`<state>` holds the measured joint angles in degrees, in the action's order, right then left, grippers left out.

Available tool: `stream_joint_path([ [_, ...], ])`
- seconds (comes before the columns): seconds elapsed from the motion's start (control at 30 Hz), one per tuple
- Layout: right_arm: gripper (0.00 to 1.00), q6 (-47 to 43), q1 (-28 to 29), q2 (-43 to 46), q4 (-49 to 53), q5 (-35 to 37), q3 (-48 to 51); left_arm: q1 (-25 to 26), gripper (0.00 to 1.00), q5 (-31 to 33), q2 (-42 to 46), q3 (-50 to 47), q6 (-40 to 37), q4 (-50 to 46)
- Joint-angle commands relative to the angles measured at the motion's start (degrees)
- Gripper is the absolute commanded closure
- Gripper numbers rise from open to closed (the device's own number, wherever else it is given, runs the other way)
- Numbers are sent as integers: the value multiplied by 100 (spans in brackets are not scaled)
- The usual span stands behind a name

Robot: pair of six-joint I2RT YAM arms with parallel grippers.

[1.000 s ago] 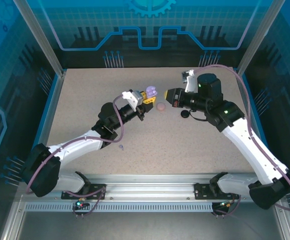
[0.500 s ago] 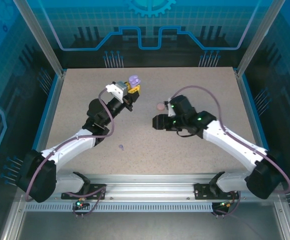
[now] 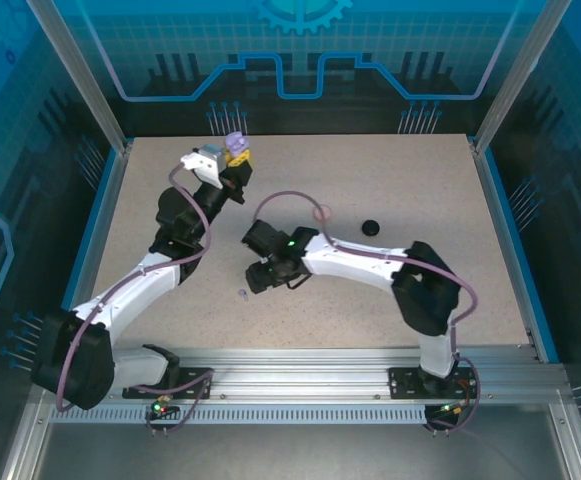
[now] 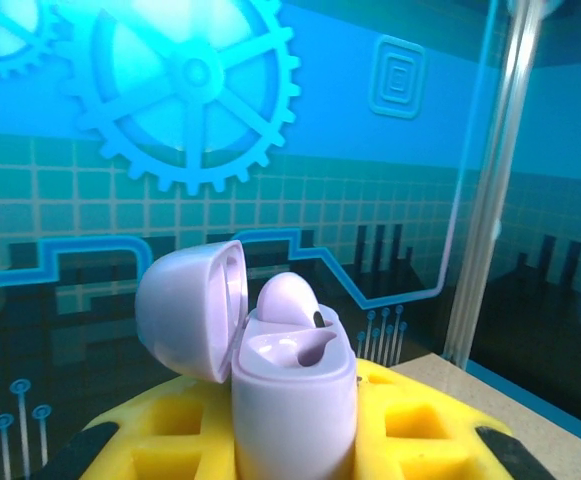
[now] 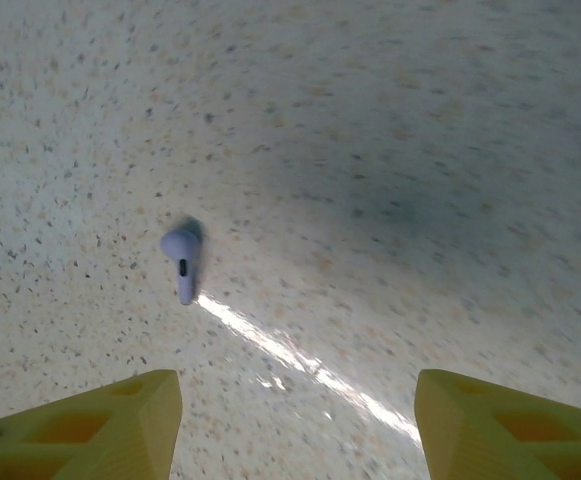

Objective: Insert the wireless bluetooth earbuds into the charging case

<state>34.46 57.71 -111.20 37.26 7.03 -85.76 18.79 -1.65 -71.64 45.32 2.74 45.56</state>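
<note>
- earbud (image 5: 181,262), lilac, lies loose on the speckled table (image 5: 420,120), left of the middle and toward the front edge, touching nothing, its stem toward the right wrist camera.
- right gripper (image 5: 297,400) hangs just above the table near it, its 2 yellow fingers (image 5: 120,420) spread wide and grasping nothing.
- left gripper (image 3: 236,158) is raised near the table's far left corner, clenched on the lilac charging case (image 4: 292,400).
- lid (image 4: 190,305) of that case stands open, tipped to 1 side.
- second earbud (image 4: 288,298), also lilac, sits inside the open case.
- pink case (image 3: 321,212) and black case (image 3: 371,227), both small and round, lie on the table right of centre, apart from each other and from both grippers.
</note>
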Motion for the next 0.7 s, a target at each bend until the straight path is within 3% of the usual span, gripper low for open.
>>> stream_joint_path([
  [0.0,37,-387,193,-520,609,306,-565,-256,100,230,269,215,261,-120],
  [0.27,42,-581,372,-1426,1010,184,-1538,-620,100,268,558,118,410,-264],
  [0.67,46,-676,425,-2173,1353,-39,-2447,-736,100,263,642,94,451,-278],
])
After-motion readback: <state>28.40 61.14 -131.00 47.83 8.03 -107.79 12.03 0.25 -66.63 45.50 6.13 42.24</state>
